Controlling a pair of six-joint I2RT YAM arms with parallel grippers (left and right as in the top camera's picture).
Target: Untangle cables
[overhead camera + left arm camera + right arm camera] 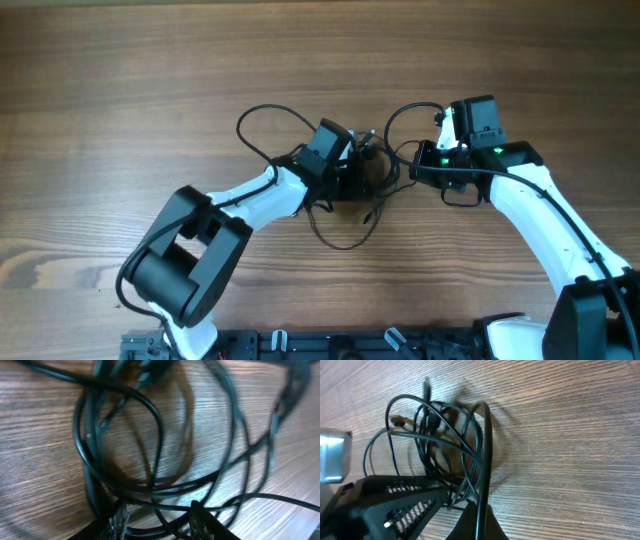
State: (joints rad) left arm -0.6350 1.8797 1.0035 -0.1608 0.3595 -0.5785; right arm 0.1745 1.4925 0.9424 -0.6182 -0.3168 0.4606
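Nearest, a dark rail (300, 345) along the front edge of the table (120, 60). From there, left arm (255, 195) and right arm (530, 215), both white, angled inward to mid-table.

Left gripper (160, 522): fingers apart, several strands crossing the gap, none clamped. Right gripper (457, 505): tips almost together, pinching a few strands.

Between the two, the cables (365, 170), bunched in a tangle on the wood, thin loops spilling left, right and back toward the rail.

Farther out, brown wood with grain running sideways, filling every view to its edges.
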